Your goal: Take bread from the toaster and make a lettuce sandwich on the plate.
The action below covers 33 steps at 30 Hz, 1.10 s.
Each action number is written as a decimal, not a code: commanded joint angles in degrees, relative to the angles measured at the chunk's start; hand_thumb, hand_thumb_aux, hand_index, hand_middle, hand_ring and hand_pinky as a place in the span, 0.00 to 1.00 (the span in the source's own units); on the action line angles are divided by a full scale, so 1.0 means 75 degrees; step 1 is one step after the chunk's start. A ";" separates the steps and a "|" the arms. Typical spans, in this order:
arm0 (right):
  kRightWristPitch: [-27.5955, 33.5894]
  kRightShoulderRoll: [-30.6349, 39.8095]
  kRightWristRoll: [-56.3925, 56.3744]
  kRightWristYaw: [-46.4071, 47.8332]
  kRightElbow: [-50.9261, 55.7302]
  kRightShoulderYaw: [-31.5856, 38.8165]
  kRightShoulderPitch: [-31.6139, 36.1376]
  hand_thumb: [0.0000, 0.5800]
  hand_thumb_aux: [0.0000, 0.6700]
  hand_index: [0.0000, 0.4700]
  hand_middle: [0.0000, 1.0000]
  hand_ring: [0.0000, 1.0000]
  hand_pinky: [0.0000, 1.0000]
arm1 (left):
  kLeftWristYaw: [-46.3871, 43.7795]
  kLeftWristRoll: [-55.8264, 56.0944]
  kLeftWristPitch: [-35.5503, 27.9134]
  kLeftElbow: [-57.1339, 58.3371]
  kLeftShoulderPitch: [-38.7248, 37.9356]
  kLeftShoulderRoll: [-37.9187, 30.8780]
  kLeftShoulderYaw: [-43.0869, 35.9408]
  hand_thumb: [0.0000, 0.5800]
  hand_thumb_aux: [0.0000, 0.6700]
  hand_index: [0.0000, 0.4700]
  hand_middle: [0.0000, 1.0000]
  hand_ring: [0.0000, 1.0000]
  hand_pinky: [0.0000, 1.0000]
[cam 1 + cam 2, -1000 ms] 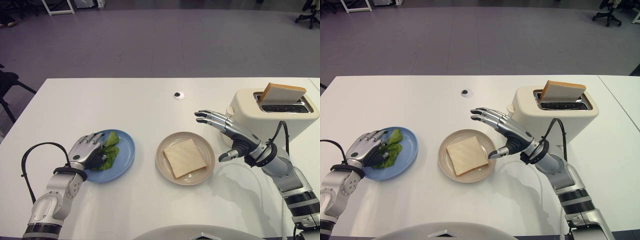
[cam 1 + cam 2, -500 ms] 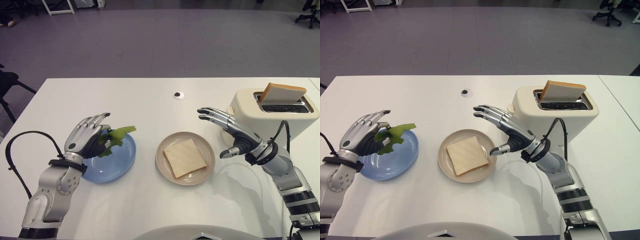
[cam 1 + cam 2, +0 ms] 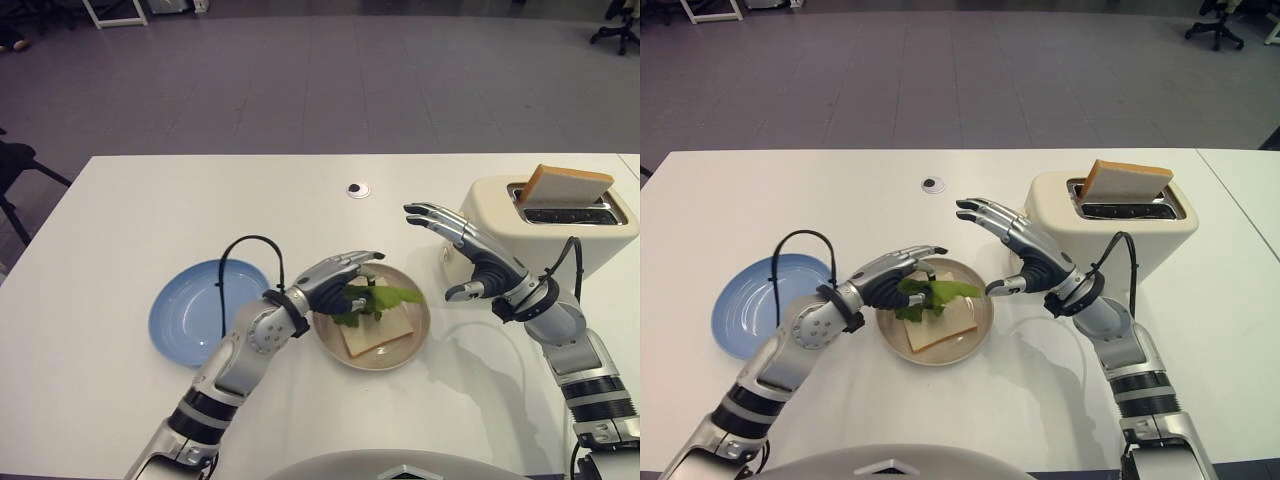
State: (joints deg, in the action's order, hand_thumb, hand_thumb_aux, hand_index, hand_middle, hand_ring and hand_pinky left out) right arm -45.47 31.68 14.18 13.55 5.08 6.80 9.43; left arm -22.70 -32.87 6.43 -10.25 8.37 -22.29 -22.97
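**Lettuce held over the first slice of bread**

A green lettuce leaf (image 3: 380,298) hangs just above a pale square bread slice (image 3: 378,335). The slice lies flat in a round beige plate (image 3: 421,322) near the middle of a white table (image 3: 120,200). The robot's left hand (image 3: 335,280) reaches in from the left, its fingers holding the leaf over the middle of the plate. Whether the leaf already touches the bread cannot be told.

The right hand (image 3: 470,258) hovers just right of the plate with its fingers spread and nothing in them, between the plate and a cream toaster (image 3: 610,250). A second bread slice (image 3: 566,185) stands tilted in the toaster's slot. A blue plate (image 3: 195,315) lies well to the left, and a small black disc (image 3: 357,189) sits farther back on the table.

The step in hand appears to be laying the lettuce on the bottom slice. The next move likely calls for the left hand to loosen its fingers so the leaf settles flat on the bread, then lift away without dragging it. After that the second slice has to come out of the toaster to cap the sandwich.
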 commanded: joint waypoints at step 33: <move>0.0118 0.2098 0.0639 -0.0131 0.0757 -0.2008 0.1435 0.00 0.00 0.00 0.00 0.00 0.00 | 0.0358 0.1243 0.0050 -0.2778 -0.1782 -0.0079 0.1580 0.00 0.00 0.00 0.00 0.00 0.00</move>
State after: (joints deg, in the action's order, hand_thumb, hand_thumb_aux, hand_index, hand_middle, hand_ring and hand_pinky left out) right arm -43.83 40.63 15.14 14.29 5.25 -4.39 15.15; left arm -23.18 -31.71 7.17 -28.31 0.85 -26.97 -15.16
